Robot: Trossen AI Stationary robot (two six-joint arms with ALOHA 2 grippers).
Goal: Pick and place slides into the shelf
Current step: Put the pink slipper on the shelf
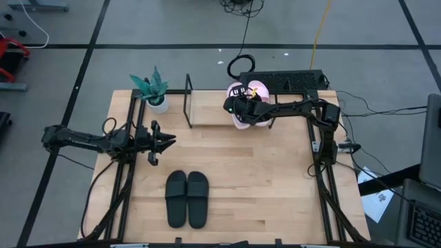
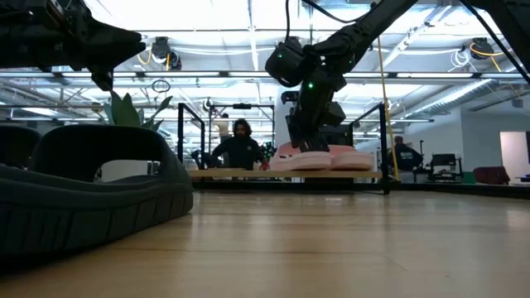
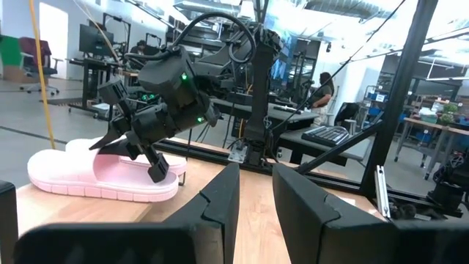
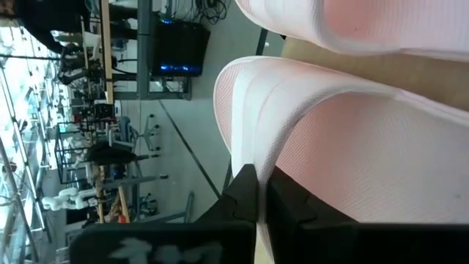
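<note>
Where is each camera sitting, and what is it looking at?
High: above the table, looking down; both arms, black slides, shelf.
Low: at tabletop height, looking across; right gripper at pink slides.
Left wrist: behind left gripper, facing the right gripper.
Right wrist: against a pink slide.
All four share the pink slides.

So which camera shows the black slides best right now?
The high view: both black slides lie side by side, unobstructed, near the table's front edge. The low view catches only one, cropped. Neither wrist view shows them.
</note>
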